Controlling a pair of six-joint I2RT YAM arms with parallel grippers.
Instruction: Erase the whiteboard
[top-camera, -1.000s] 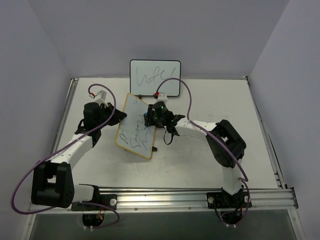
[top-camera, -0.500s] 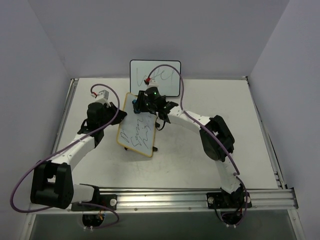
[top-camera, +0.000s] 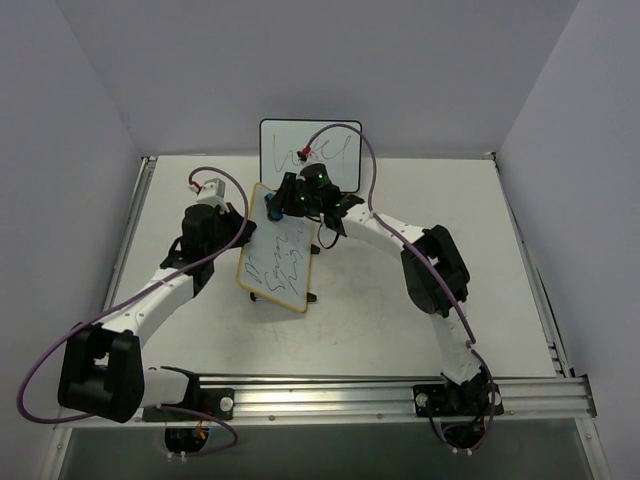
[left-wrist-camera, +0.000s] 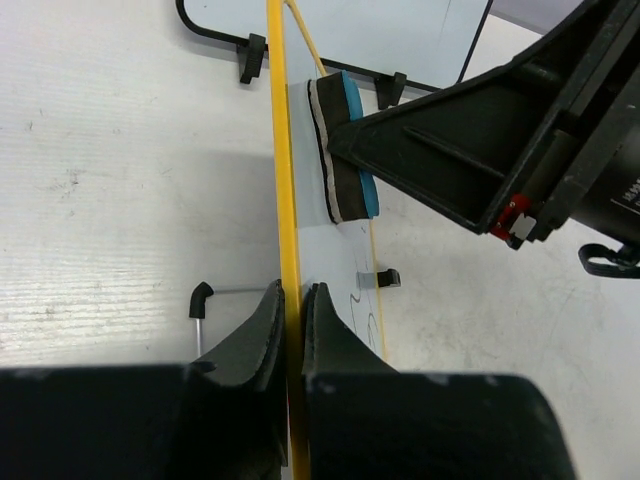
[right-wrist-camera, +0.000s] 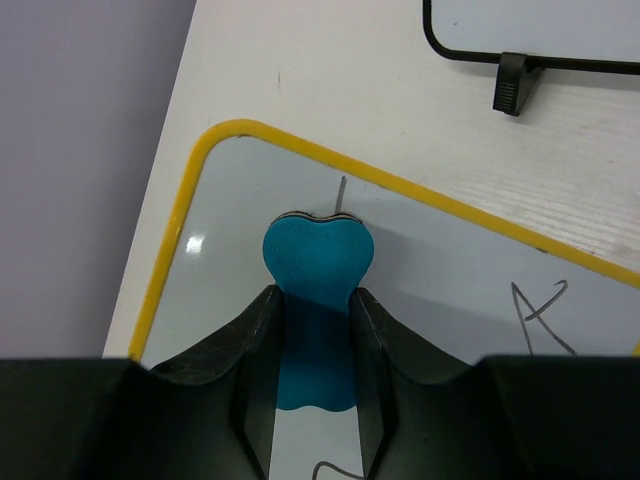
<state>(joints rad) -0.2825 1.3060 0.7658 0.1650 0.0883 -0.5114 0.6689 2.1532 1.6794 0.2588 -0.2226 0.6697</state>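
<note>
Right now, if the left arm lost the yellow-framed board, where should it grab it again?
Probably the board's left long edge, from the left side, jaws straddling the thin yellow rim as the left gripper does now. The eraser in the right gripper occupies the face near the far corner.

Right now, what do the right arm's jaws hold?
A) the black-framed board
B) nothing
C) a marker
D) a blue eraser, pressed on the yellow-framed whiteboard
D: the right wrist view shows the right arm's jaws closed on the blue eraser, its pad against the yellow-framed whiteboard.
</note>
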